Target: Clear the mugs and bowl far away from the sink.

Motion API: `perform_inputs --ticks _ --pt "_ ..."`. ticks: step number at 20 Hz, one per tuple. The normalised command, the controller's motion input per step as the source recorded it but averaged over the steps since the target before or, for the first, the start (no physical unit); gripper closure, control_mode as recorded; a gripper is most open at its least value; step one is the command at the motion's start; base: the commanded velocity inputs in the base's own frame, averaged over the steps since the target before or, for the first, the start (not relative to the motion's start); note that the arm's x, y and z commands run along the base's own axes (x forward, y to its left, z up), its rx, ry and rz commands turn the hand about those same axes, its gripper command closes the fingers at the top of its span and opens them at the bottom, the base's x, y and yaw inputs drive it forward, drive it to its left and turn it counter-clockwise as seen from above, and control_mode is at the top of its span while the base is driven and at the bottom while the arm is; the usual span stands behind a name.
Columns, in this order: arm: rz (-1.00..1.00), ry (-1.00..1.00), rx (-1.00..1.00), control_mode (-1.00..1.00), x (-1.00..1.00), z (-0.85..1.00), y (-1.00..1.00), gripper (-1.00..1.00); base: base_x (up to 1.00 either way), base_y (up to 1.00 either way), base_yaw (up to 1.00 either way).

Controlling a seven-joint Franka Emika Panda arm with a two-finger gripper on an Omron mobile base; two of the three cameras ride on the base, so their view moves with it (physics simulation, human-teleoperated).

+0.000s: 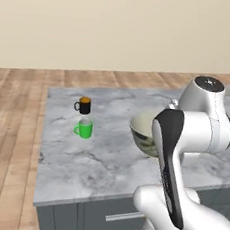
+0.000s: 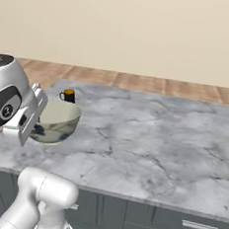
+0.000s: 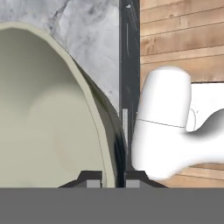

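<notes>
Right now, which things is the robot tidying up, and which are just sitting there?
For the job:
- bowl, its rim pinched in the gripper
- black mug
- green mug

Just there:
- counter
- cabinet handle
- wood floor

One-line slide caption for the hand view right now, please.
Pincer shut on the rim of the cream bowl, one fingertip inside and one outside, above the grey marble counter.

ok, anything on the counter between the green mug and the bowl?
Nothing: in the left base view, bare marble countertop separates the green mug from the bowl. The black mug sits behind the green one.
</notes>
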Motion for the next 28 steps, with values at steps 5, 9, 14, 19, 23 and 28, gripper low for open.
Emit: perform_inputs --ticks 5,9,14,19,23,28 --pt "0.24 0.02 0.09 -1.0 0.78 -0.33 -0.38 1.0 0.2 -0.06 0.08" --pt "0.23 0.0 0.05 -1.0 0.85 -0.62 -0.3 1.0 0.0 0.0 0.0" --pt "0.08 -0.03 0.0 -1.0 0.72 -0.7 -0.19 1.0 0.0 0.0 0.0" --pt "0.03 -0.02 0.0 -1.0 0.77 -0.68 -0.15 1.0 0.0 0.0 0.0" --pt "0.03 -0.04 0.0 -1.0 0.74 -0.66 -0.15 1.0 0.0 0.0 0.0" --pt "0.03 -0.02 0.0 -1.0 0.72 -0.63 -0.14 1.0 0.0 0.0 0.0"
